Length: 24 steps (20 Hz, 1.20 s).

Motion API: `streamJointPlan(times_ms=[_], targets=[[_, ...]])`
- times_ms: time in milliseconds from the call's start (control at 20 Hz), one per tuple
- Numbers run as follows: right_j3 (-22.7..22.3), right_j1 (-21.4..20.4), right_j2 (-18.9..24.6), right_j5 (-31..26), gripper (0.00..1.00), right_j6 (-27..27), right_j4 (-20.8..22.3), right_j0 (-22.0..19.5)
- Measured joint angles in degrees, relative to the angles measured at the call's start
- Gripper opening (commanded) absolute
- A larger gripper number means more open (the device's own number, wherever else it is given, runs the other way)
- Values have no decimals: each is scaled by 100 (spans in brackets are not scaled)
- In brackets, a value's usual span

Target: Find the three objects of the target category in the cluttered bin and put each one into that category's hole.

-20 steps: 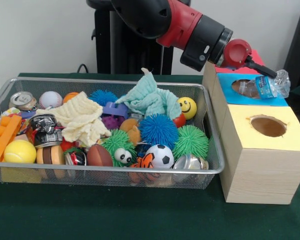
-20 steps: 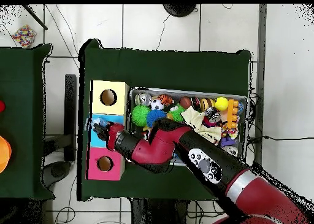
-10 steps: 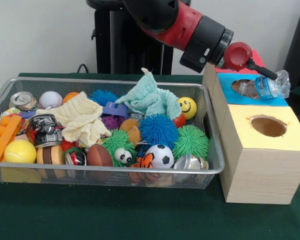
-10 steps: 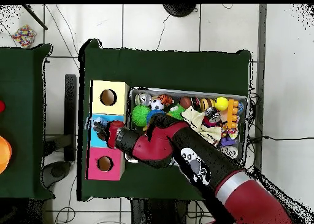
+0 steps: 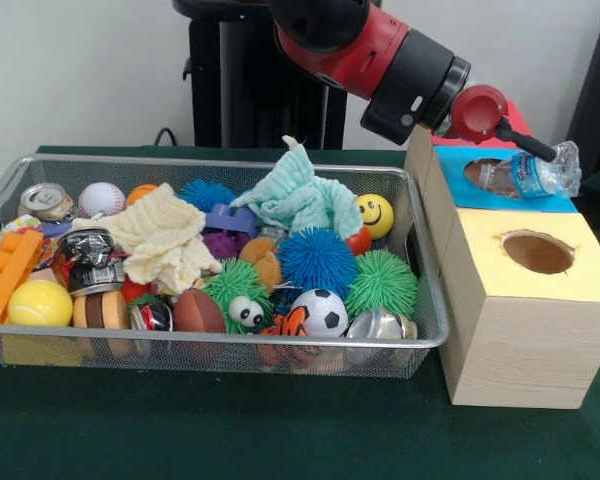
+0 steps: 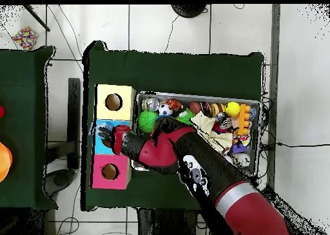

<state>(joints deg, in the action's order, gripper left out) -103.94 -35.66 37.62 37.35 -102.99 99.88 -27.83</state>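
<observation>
A red and black robot arm point(image 5: 380, 50) reaches over the blue-topped middle section of a wooden box point(image 5: 510, 180). Its gripper point(image 5: 530, 152) touches a crushed clear plastic bottle with a blue label point(image 5: 525, 173), lying tilted over that section's hole; how far the fingers are open cannot be told. Beside the box, a wire mesh bin point(image 5: 210, 352) holds balls, cloths, cans and toys on the green table point(image 5: 230, 430).

A green-clothed table point(image 5: 230, 430) carries a wire bin point(image 5: 100, 350); just beside it, a wooden box point(image 5: 520, 340) with three holes.
</observation>
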Motion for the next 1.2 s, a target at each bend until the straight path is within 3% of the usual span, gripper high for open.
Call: streamJointPlan(times_ms=[600, 1200], targets=[[365, -201, -777, 382, 0, -72, 226, 710], [808, -212, -1635, 782, 0, -661, 264, 1404]])
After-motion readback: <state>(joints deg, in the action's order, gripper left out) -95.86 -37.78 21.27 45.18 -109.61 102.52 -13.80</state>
